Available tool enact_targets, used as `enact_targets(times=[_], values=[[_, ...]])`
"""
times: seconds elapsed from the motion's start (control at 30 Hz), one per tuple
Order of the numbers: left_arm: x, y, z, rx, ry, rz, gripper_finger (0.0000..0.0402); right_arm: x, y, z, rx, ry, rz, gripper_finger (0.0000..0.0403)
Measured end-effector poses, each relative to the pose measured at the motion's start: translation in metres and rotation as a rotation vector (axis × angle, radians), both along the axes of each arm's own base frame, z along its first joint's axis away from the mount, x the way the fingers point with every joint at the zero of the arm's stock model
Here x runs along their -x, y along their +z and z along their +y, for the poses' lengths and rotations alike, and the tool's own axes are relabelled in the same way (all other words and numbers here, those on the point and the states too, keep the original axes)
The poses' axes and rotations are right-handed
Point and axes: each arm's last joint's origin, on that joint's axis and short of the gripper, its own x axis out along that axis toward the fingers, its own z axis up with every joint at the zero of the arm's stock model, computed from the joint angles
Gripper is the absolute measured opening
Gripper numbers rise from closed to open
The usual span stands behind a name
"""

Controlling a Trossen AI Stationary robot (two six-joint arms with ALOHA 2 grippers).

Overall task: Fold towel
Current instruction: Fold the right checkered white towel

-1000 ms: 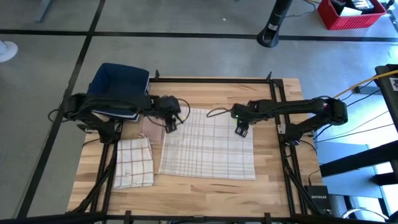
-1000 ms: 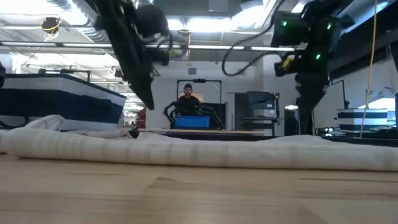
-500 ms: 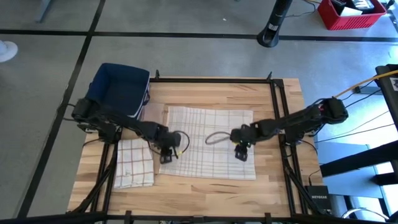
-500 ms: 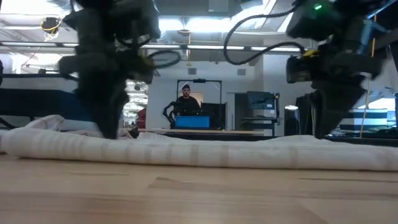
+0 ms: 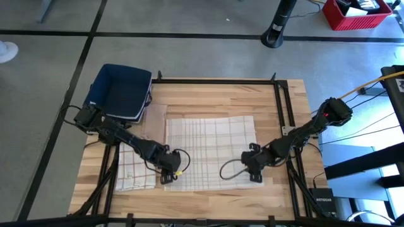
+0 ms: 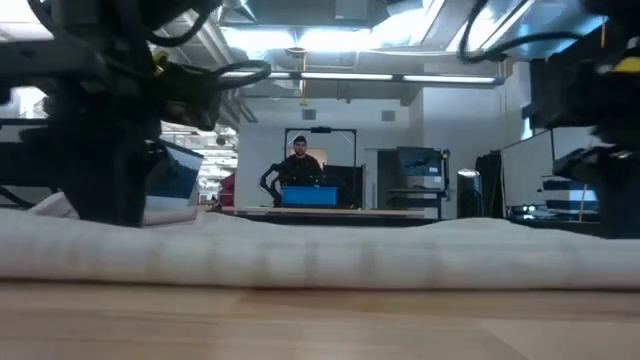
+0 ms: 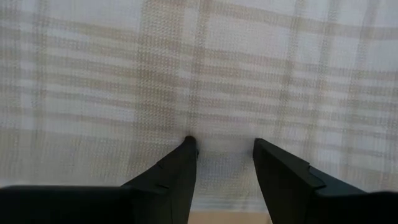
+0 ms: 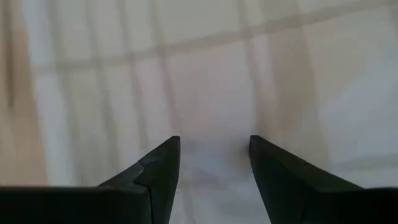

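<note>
A white towel with tan checks (image 5: 210,148) lies spread flat on the wooden table; the low view shows it as a pale band (image 6: 320,255). My left gripper (image 5: 167,178) stands open over the towel's near left corner, its fingers steeply down (image 7: 224,146). My right gripper (image 5: 257,178) stands open over the near right corner (image 8: 214,142). Nothing is between the fingers of either gripper. My left gripper sets its two open fingertips (image 7: 189,143) down on the towel's top face close to the near edge (image 7: 224,186), coming steeply from above. The cloth lies flat on the table under them. My right gripper meets the towel the same way, its open fingertips (image 8: 174,142) on the flat cloth near the near right corner.
A second checked towel (image 5: 129,170) lies folded at the table's left, beside my left arm. A dark blue bin (image 5: 120,91) stands at the far left corner. A black frame (image 5: 281,107) rims the table. A person (image 6: 300,160) stands far off in the room.
Both grippers have come from the towel's far edge toward the table's near edge, sinking and tipping steeply downward, and now stand at the near corners. The towel's near edge lies a little closer to the table's near edge than before. Both grippers have stayed open.
</note>
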Motion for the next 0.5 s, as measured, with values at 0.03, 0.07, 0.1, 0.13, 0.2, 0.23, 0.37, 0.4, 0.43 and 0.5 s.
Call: enact_targets(times=[0.03, 0.07, 0.1, 0.13, 0.2, 0.23, 0.37, 0.4, 0.43, 0.5], values=[[0.0, 0.002, -0.003, 0.004, -0.008, 0.002, 0.0153, 0.001, 0.001, 0.003, -0.003, 0.012, 0.0, 0.0195], [-0.001, 0.004, -0.006, 0.007, -0.016, 0.005, 0.0153, 0.002, 0.002, 0.006, -0.011, 0.021, 0.001, 0.0195], [-0.001, 0.007, -0.009, 0.01, -0.02, 0.015, 0.0153, 0.002, 0.004, 0.008, -0.016, 0.018, 0.005, 0.0195], [-0.001, 0.012, -0.011, 0.014, -0.02, 0.023, 0.0153, 0.0, 0.008, 0.01, -0.027, 0.017, 0.004, 0.0195], [-0.004, 0.026, -0.016, 0.027, -0.024, 0.003, 0.0153, -0.005, 0.019, 0.014, -0.072, 0.018, -0.013, 0.0195], [-0.006, 0.034, -0.019, 0.034, -0.032, -0.015, 0.0153, -0.009, 0.025, 0.017, -0.1, 0.017, -0.02, 0.0195], [-0.006, 0.053, -0.035, 0.063, -0.065, -0.093, 0.0153, -0.015, 0.043, 0.03, -0.167, 0.044, -0.064, 0.0195], [-0.006, 0.055, -0.041, 0.078, -0.069, -0.111, 0.0153, -0.016, 0.046, 0.034, -0.184, 0.051, -0.092, 0.0195], [-0.004, 0.057, -0.047, 0.097, -0.08, -0.135, 0.0153, -0.017, 0.049, 0.039, -0.205, 0.054, -0.12, 0.0195], [0.0, 0.059, -0.062, 0.129, -0.108, -0.172, 0.0153, -0.014, 0.052, 0.05, -0.256, 0.047, -0.152, 0.0195]])
